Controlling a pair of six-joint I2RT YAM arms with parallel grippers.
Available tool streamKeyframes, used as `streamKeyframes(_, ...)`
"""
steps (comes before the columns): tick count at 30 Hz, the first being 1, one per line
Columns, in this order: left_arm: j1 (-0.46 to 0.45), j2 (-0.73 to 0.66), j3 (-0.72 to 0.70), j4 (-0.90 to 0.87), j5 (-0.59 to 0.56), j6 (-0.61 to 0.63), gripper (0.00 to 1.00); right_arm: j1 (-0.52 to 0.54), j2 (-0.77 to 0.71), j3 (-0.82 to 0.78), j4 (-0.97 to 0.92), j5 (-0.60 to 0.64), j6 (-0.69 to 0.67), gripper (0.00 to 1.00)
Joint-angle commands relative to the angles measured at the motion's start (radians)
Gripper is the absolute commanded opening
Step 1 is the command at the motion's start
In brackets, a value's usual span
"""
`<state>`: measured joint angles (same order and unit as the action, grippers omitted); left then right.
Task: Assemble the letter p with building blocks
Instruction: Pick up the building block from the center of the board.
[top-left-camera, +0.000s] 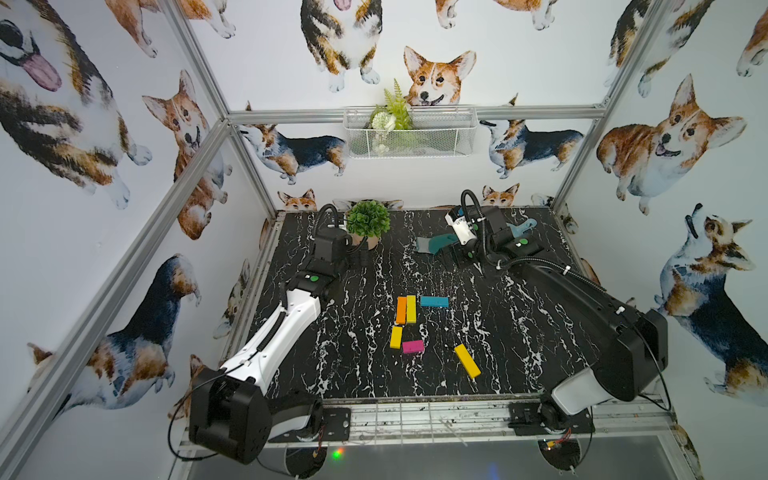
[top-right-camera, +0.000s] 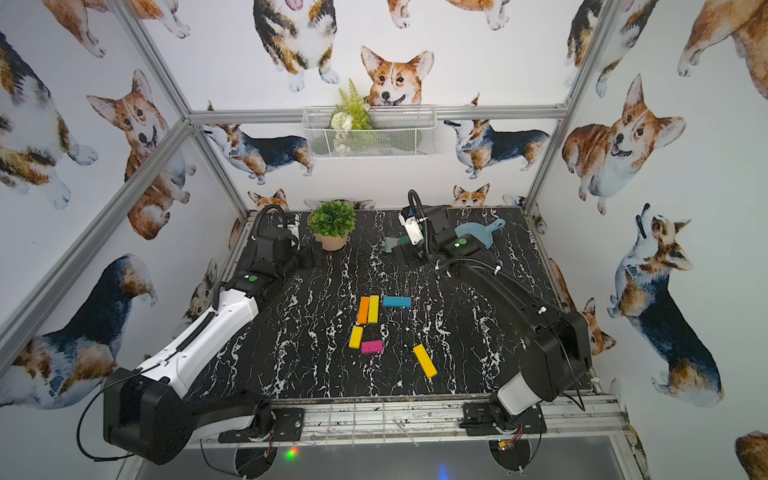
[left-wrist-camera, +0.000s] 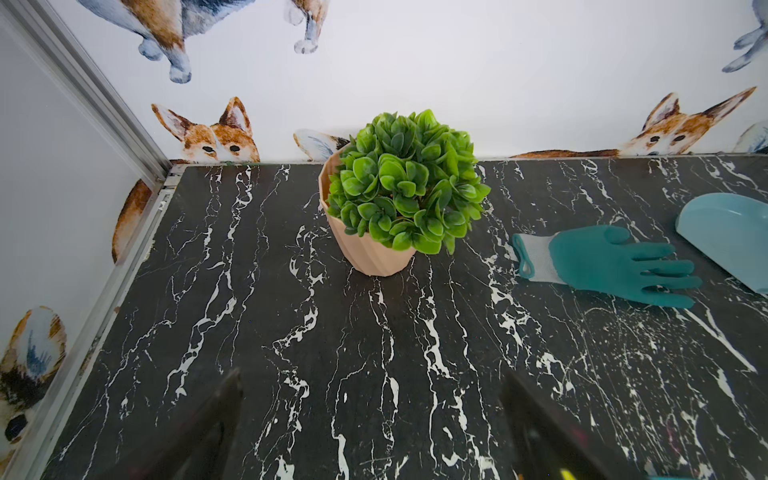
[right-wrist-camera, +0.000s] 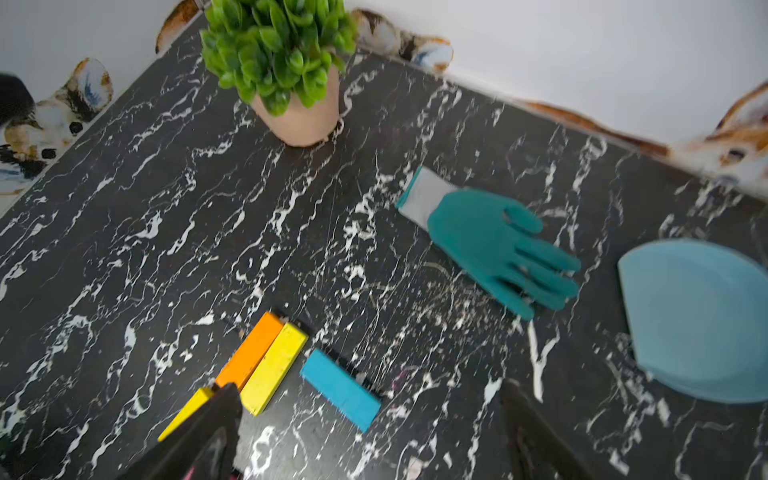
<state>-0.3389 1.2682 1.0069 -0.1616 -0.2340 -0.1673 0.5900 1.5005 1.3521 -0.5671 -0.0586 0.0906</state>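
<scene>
I'm seeing the left gripper (left-wrist-camera: 372, 376) and right gripper (right-wrist-camera: 370, 386) hanging spread, empty. The teal-blue block (top-left-camera: 434, 301) is lying untouched.

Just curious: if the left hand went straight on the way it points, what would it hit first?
Probably the potted plant: in the left wrist view it stands straight ahead of the open left hand, with only bare tabletop between. The depth is hard to judge.

A potted plant (top-left-camera: 368, 224), a teal glove (left-wrist-camera: 615, 266) and a light-blue pan (right-wrist-camera: 698, 320) are set along the back of the black marbled tabletop (top-left-camera: 353, 374), with a wire basket (top-left-camera: 409, 133) hung on the wall above.
</scene>
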Motion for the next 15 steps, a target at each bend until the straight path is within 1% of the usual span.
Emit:
streamKeyframes(1,0.006,-0.010,-0.022,0.061,0.007,-0.020,1.00,0.016,-0.092,-0.177,-0.093,0.011,0.174,0.91)
streamKeyframes(3,0.010,-0.016,-0.033,0.079,0.023,-0.025,1.00,0.048,-0.150,-0.287,-0.117,0.019,0.233,0.89)
streamKeyframes(6,0.011,-0.008,-0.022,0.068,0.028,-0.024,1.00,0.106,-0.216,-0.389,-0.166,0.055,0.297,0.88)
streamKeyframes(10,0.011,-0.007,-0.024,0.071,0.055,-0.033,1.00,0.131,-0.272,-0.467,-0.191,0.005,0.361,0.82)
streamKeyframes(15,0.011,-0.010,-0.030,0.065,0.061,-0.038,1.00,0.177,-0.307,-0.539,-0.223,0.011,0.411,0.76)
